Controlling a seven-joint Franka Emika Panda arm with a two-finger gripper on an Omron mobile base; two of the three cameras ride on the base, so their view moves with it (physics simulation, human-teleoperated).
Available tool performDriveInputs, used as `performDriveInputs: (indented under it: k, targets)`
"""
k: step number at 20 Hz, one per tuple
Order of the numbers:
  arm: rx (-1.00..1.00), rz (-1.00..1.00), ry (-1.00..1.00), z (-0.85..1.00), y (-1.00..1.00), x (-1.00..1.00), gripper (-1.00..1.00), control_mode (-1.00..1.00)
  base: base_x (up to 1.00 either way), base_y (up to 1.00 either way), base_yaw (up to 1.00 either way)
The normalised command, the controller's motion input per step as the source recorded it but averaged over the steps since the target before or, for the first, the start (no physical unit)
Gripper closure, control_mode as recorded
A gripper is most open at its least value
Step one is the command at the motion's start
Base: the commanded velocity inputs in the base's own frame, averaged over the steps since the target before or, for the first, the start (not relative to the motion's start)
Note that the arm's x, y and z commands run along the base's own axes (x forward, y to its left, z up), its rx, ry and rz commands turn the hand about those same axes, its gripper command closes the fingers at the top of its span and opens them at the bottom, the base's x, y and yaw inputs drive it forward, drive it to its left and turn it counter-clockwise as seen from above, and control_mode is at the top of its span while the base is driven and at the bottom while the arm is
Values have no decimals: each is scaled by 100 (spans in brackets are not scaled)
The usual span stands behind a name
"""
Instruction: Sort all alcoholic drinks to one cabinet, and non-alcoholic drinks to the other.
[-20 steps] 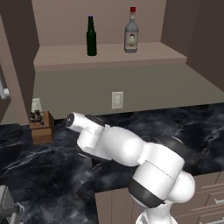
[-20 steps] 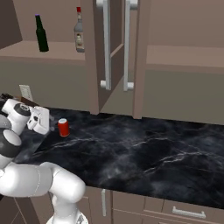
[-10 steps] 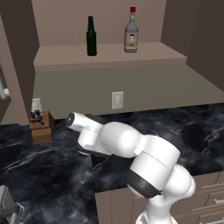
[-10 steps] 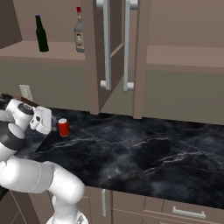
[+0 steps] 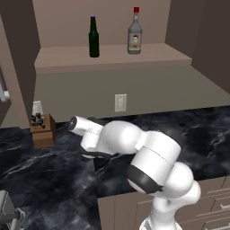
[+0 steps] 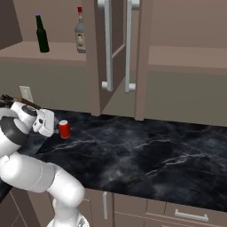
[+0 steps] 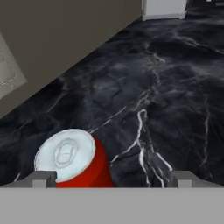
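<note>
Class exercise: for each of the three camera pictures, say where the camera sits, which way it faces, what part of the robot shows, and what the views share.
Left base view: behind the arm, to its left, facing the shelf with the green bottle; arm lower right.
Right base view: behind, to its right, facing the counter; arm lower left.
Hand view: on the hand, looking down over the open end effector.
Shared: the red can also stands in the right base view.

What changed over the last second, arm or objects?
Only the arm: its elbow has swung slightly forward, away from the base, while the open claw stays low over the counter next to the red can, gripping nothing. The can, the green bottle and the clear bottle on the shelf have not moved.
</note>
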Motion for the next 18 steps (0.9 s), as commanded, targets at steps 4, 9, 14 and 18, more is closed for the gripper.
performDriveInputs:
  k: [4, 9, 14, 18]
  targets:
    - [0, 0, 0, -7, 6, 6, -100, -100, 0, 0, 0]
    - [0, 0, 0, -1, 3, 0, -100, -100, 0, 0, 0]
    - [0, -1, 0, 0, 0, 11, -100, -100, 0, 0, 0]
    - [0, -1, 0, 0, 0, 13, -100, -100, 0, 0, 0]
